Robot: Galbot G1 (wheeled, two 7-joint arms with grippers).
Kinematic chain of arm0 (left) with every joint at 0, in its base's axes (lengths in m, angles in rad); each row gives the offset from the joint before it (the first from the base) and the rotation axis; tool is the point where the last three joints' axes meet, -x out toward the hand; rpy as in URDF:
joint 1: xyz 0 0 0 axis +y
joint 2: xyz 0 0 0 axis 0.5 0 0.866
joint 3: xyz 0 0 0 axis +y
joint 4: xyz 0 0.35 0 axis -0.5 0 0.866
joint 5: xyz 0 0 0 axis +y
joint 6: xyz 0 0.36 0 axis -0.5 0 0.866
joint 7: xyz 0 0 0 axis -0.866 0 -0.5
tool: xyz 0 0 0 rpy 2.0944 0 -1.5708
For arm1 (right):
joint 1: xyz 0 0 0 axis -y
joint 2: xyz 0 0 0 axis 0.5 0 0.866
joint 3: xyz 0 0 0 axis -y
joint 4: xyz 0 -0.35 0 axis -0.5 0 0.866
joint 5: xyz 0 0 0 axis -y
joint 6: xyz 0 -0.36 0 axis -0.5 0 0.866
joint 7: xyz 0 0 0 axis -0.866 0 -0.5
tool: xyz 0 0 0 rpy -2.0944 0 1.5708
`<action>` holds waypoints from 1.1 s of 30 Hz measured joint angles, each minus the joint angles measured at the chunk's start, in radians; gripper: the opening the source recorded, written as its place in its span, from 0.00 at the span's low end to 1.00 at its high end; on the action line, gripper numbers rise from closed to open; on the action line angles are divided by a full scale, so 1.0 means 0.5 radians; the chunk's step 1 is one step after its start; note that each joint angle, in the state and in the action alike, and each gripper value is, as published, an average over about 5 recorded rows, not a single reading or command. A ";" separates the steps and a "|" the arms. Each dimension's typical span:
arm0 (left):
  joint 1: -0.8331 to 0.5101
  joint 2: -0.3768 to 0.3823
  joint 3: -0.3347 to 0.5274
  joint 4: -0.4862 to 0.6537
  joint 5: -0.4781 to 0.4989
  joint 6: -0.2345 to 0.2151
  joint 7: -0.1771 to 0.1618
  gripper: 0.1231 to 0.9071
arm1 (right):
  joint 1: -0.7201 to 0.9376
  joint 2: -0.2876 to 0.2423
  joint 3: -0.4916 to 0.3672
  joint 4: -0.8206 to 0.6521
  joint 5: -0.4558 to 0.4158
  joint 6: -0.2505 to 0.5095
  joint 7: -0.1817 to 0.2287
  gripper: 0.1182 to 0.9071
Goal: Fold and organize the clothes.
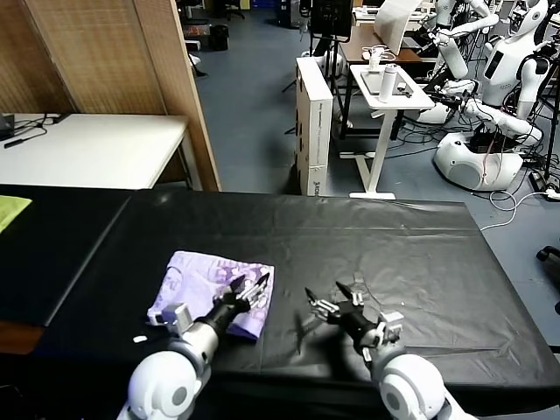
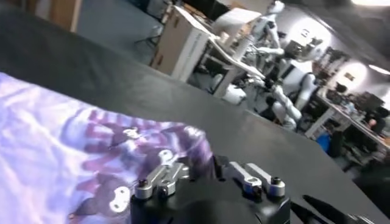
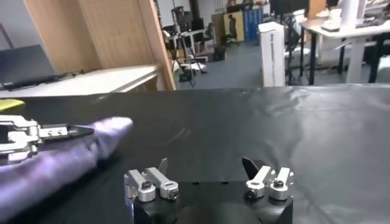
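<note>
The clothes are one lavender T-shirt (image 1: 206,289), folded into a small rectangle with its darker purple print facing up, lying on the black table (image 1: 367,236) at front left. My left gripper (image 1: 250,285) hovers over the shirt's right edge, fingers spread, holding no fabric. In the left wrist view the shirt (image 2: 67,146) fills the near side, and the left gripper (image 2: 210,169) sits at its printed corner. My right gripper (image 1: 337,299) is open just to the right of the shirt, over bare table. In the right wrist view, the right gripper (image 3: 206,164) holds nothing and the shirt (image 3: 67,161) lies beside it.
A yellow-green cloth (image 1: 10,210) lies at the table's far left edge. A white table (image 1: 87,149) stands behind on the left. A white cabinet (image 1: 313,122), a small stand (image 1: 389,96) and other robots (image 1: 499,87) are across the floor behind.
</note>
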 joint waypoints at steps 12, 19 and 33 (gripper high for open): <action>0.080 0.056 -0.169 -0.032 0.168 -0.071 0.037 1.00 | 0.276 0.172 -0.404 -0.104 0.220 -0.192 0.331 1.00; 0.123 0.048 -0.231 -0.042 0.193 -0.077 0.051 1.00 | 0.400 0.334 -0.535 -0.217 0.239 -0.226 0.355 0.99; 0.079 0.105 -0.572 0.018 0.084 -0.111 0.055 1.00 | 0.367 0.255 -0.440 -0.158 0.114 -0.368 0.361 0.06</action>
